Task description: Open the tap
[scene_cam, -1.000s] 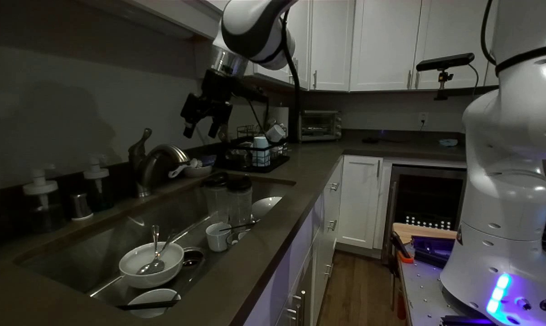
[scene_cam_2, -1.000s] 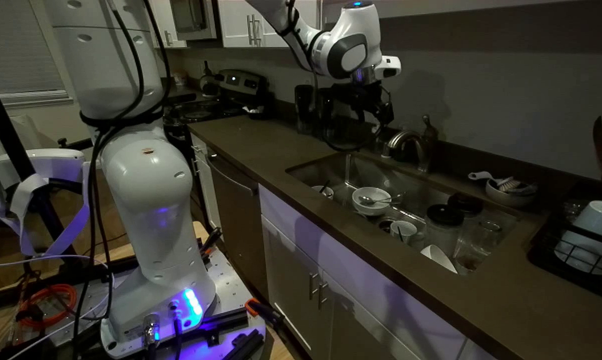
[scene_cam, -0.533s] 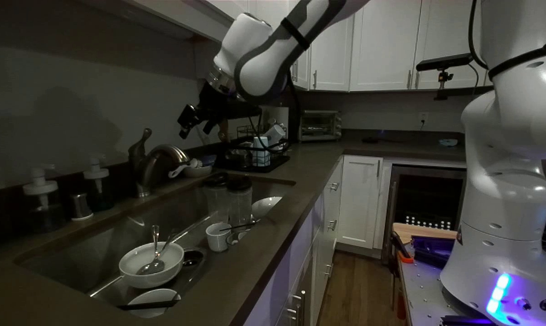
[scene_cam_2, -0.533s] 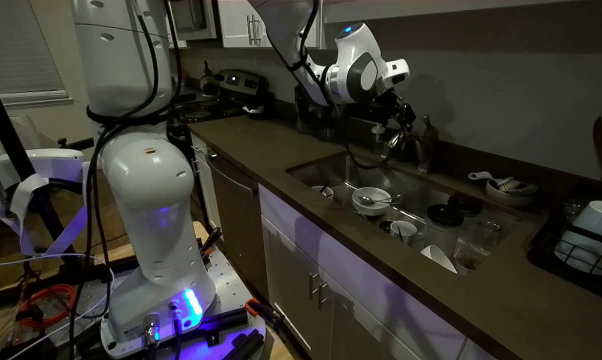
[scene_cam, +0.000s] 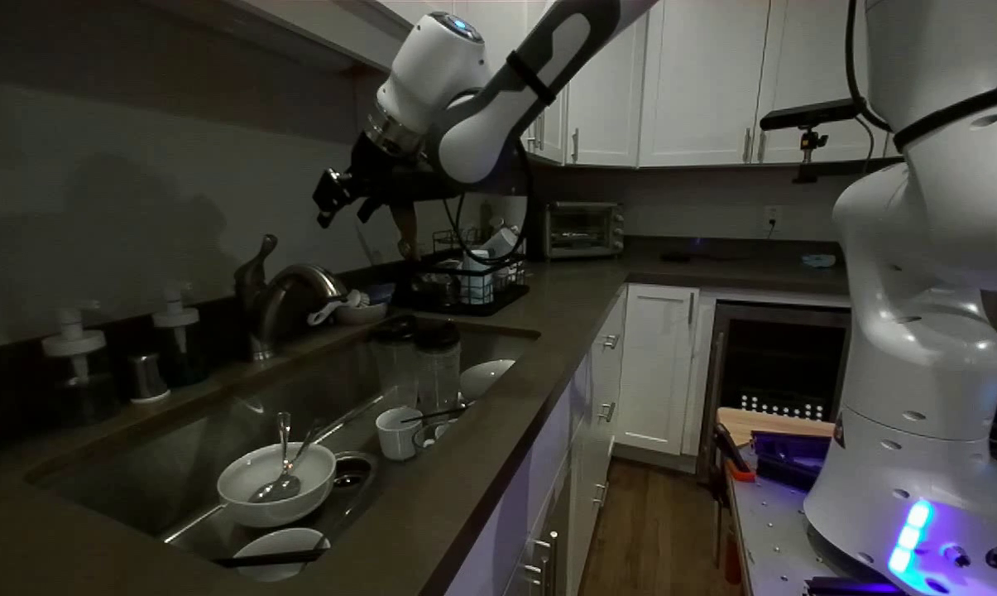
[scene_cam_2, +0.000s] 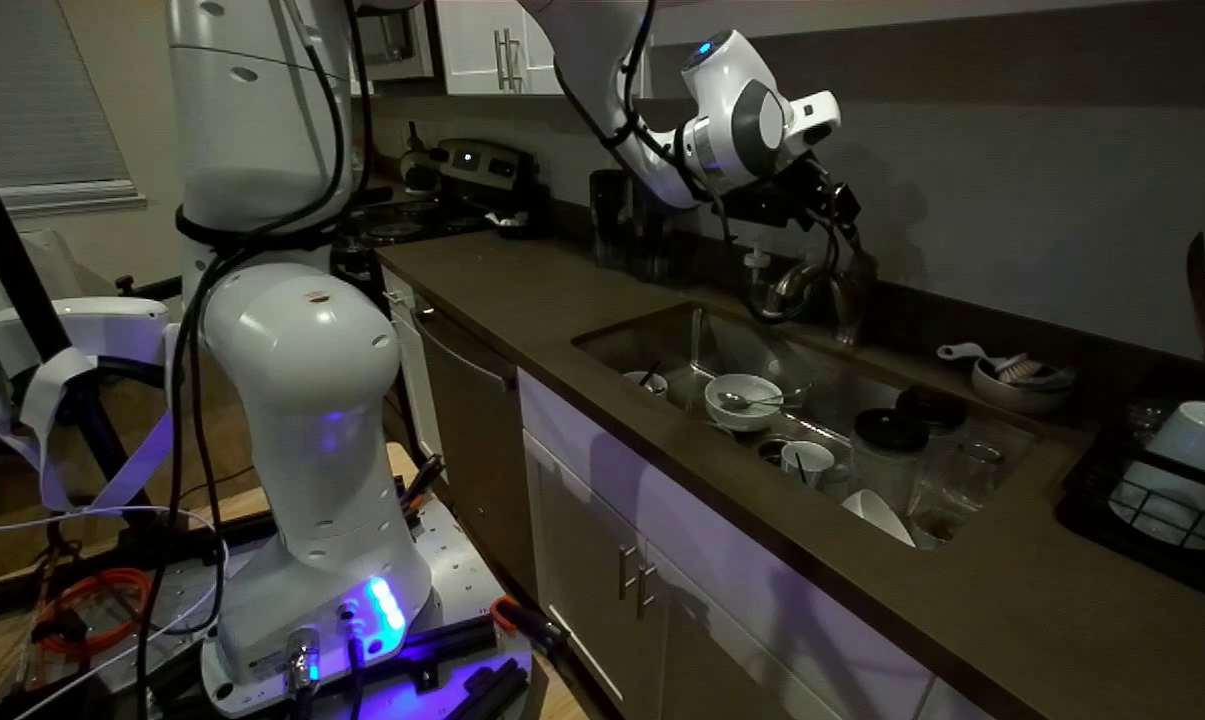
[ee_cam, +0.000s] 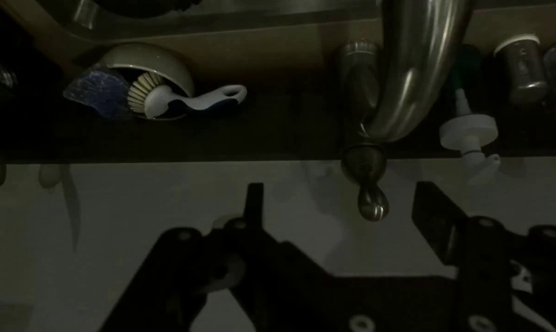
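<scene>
Your arm reaches from its base out over the sink, forearm slanting down and wrist canted, so the end effector aims down and toward the wall. Its two fingers stand wide apart. The tap rises from the tabletop behind the sink, and in the wrist view you find its lever between the fingers, with a gap on either side, the smaller one toward the right of that view. You cannot tell from there whether the lever lies at fingertip depth; in an exterior view, wall shows between the fingers and the lever.

The wrist view gives you a blue crinkled thing beside the dish brush, at the mouth of a pale bowl. Only in an exterior view do you get the toaster oven, and only in an exterior view the stove.

Count one tap, with two pump bottles near it and one small metal cylinder between them. In the sink you have two dark-lidded jars next to each other, one white cup just beside the drain, and one white bowl holding cutlery. Further pale dishes overlap too much for you to number.
</scene>
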You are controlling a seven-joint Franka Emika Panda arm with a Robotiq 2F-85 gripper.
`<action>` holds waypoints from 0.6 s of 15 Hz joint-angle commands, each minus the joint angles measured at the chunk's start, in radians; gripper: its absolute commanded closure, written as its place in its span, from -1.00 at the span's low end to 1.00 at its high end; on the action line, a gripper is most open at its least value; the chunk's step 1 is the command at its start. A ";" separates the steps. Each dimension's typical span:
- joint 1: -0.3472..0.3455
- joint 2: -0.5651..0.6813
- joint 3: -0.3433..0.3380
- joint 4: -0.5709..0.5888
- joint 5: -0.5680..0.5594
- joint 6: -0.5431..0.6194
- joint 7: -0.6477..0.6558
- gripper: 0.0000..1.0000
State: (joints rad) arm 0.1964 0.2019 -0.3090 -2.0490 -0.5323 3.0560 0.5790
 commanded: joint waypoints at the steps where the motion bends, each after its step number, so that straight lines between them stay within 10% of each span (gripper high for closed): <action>1: 0.016 0.067 0.009 0.074 0.020 0.024 0.033 -0.47; 9: -0.015 0.187 0.046 0.234 0.103 0.029 0.008 0.57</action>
State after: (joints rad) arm 0.2091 0.3315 -0.2882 -1.8906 -0.4661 3.0629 0.5963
